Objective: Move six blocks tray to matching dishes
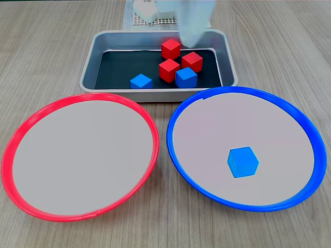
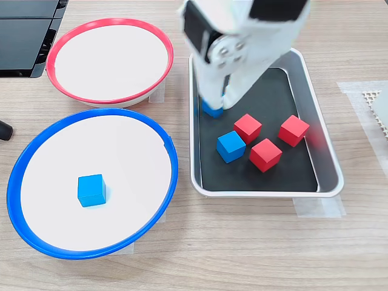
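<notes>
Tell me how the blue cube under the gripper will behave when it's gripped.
The blue cube looks rigid with flat faces, so it probably won't roll. Its matte surface should resist slipping. The gripper sits over it near the tray wall.

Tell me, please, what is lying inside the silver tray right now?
Inside the tray lie three red cubes and two blue ones. The claw covers most of the second blue cube but isn't gripping it.

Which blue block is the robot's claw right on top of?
The blue block beside the red ones in the tray, right under the gripper. The other tray blue block sits apart from them; the third lies in the blue-rimmed dish.
</notes>
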